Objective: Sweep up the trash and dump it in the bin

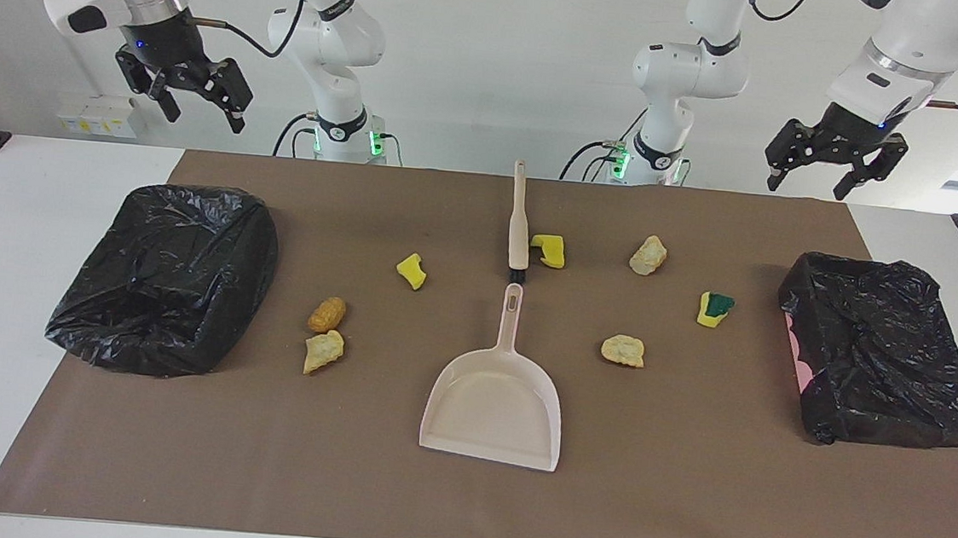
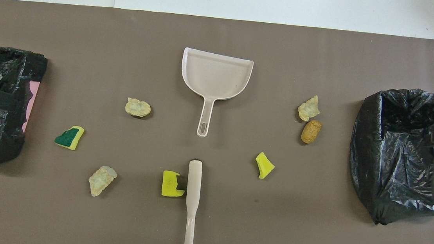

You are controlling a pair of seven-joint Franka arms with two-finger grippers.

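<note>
Both pincers, left (image 1: 834, 167) and right (image 1: 193, 95), hang released above two bins; trash (image 1: 626, 350) lies scattered between them.

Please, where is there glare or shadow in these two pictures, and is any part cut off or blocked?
Facing view: bright daylight washes out the edge beside the left gripper; both black bin bags glisten. Overhead view: dustpan and brush cast only soft shadows; dark blurred shapes overlap both bags at the edges.

no readable text, no readable labels, no brands, no numbers on anything
</note>
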